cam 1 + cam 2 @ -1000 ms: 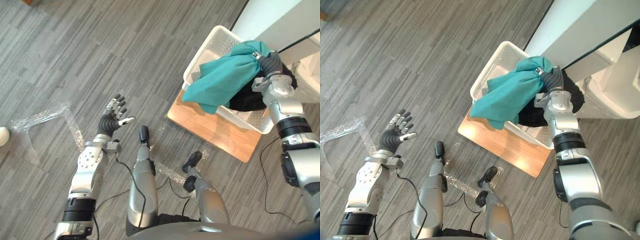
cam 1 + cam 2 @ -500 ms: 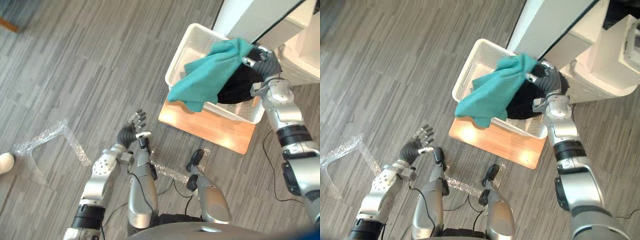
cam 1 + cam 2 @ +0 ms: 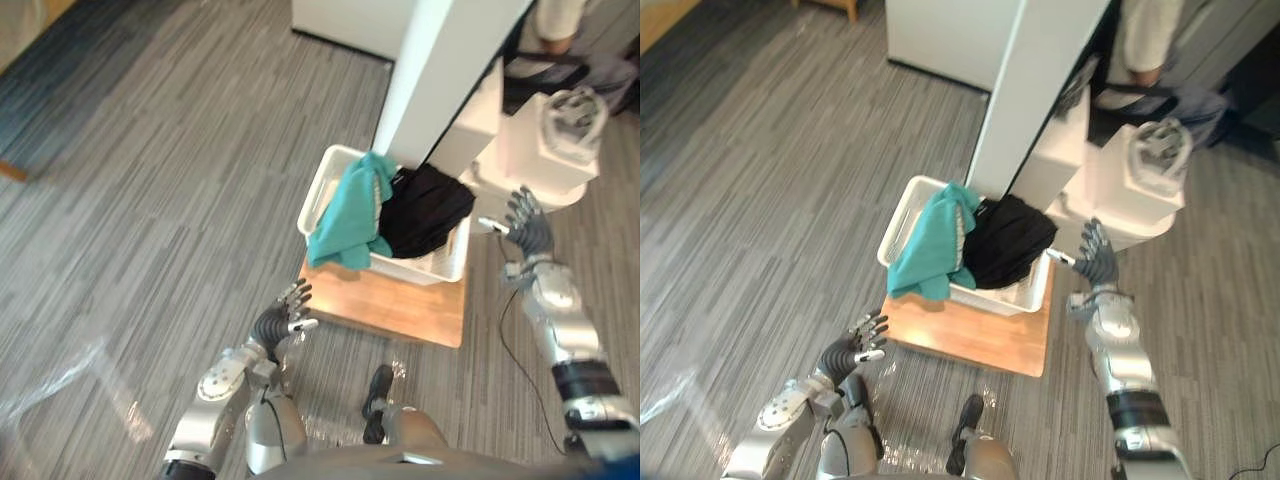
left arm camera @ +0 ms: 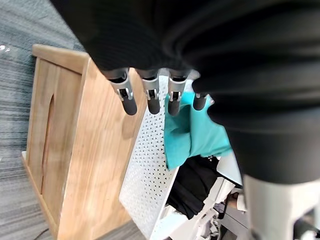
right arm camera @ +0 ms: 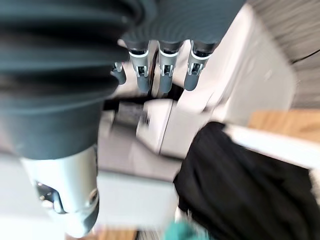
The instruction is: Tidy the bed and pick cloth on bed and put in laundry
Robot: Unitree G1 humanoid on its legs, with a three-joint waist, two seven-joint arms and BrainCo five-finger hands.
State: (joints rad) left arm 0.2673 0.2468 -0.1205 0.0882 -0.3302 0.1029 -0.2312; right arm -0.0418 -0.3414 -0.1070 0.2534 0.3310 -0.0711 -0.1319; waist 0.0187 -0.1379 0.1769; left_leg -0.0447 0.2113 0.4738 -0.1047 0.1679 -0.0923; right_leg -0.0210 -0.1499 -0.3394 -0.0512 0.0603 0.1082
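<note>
Teal cloth (image 3: 345,225) over basket (image 3: 432,268) rim (black cloth (image 3: 425,210) beside), white post (image 3: 440,70) behind; L hand (image 3: 278,322), R hand (image 3: 526,224) splayed, empty.

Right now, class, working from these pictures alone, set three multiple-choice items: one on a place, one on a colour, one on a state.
1. Where does the teal cloth lie? A on the floor; B draped over the white basket's rim; C on a chair.
2. What colour is the other cloth in the basket? A black; B red; C yellow.
3. How is the right hand? A shut on cloth; B open, empty; C shut, empty.
B: it hangs over the rim. A: a dark heap lies inside. B: straight fingers spread beside the basket.
</note>
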